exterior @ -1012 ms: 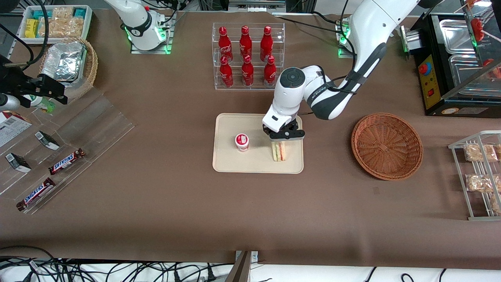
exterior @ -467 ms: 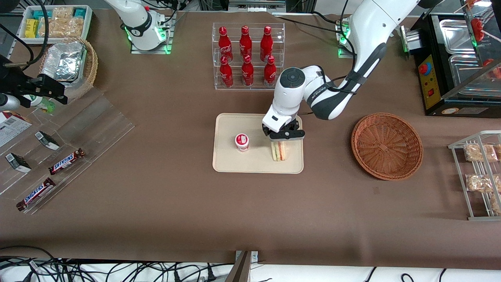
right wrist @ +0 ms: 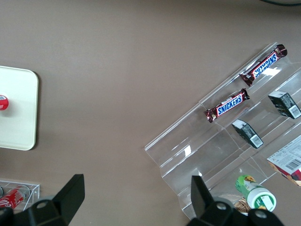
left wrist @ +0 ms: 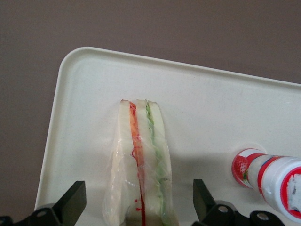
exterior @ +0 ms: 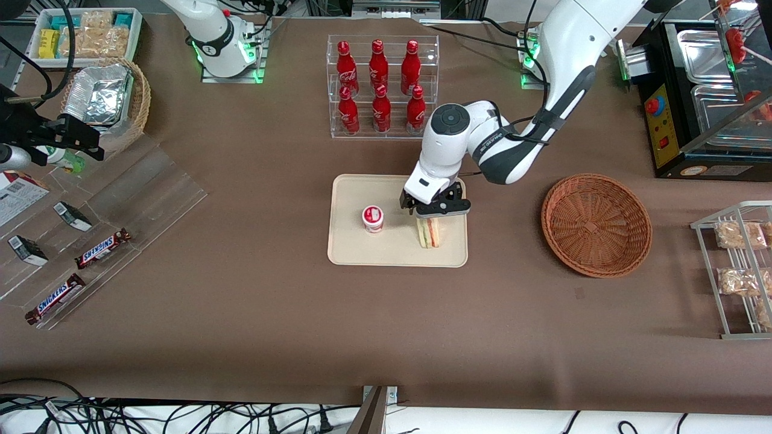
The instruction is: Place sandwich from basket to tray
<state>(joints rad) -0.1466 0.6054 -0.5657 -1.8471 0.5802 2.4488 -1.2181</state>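
**Sandwich on tray, claw open above it**

Sandwich (exterior: 429, 232) resting on the cream tray (exterior: 353, 250), standing on edge with filling layers facing up, at the tray end nearest the basket (exterior: 596, 225). Basket lying on the counter (exterior: 386, 325) toward the working arm's end, well apart from the tray.

Small red-and-white capped bottle (exterior: 373, 218) upright on the same tray, beside the sandwich but not touching it. Clear acrylic rack of red bottles (exterior: 380, 84) farther from the front camera than the tray. Wire rack of bagged snacks (exterior: 739, 271) at the working arm's end of the counter. Snickers bars (exterior: 102, 248) on clear display steps toward the parked arm's end.

Left arm bent at the elbow, wrist pointing down over the tray. Claw (exterior: 435, 211) positioned directly above the sandwich. In the left wrist view, fingers (left wrist: 73, 203) spread wide on either side of the sandwich (left wrist: 141, 160), clear of its wrap; nothing gripped.
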